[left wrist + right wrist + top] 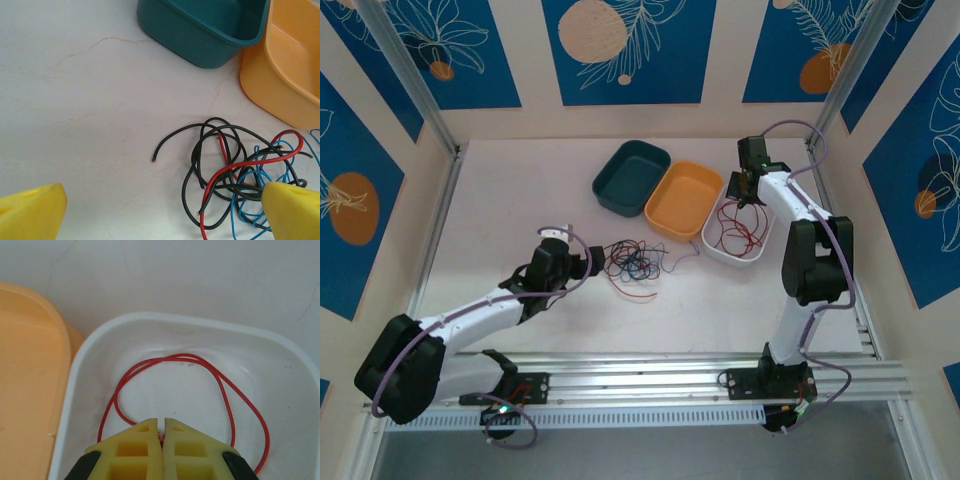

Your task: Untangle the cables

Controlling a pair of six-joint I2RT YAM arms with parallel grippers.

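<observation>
item: cables (635, 262), a loose tangle of black, red and blue strands lying on the tabletop (520, 200), toward the arm bases from the orange bin (688, 198) and close to it; in the left wrist view the cables (240, 175) lie below the orange bin (280, 75), with one black end trailing out to the left on the bare tabletop (75, 100). item: red cable (738, 228), separate from the tangle, looped inside the white bin (720, 255), which touches the orange bin on its right; in the right wrist view the red cable (190, 385) curls over the floor of the white bin (150, 320), beside the orange bin (25, 365). item: teal bin (630, 175), against the orange bin's left side, also seen at the top of the left wrist view (200, 35). item: left pincer (588, 262), just left of the tangle and on the near side of the orange bin, jaws spread wide (160, 215), nothing between them, one yellow fingertip (295, 210) over the tangle's edge. item: right pincer (745, 190), above the white bin to the right of the orange bin, jaws pressed together (163, 435) with a bit of the red cable pinched in the seam.
</observation>
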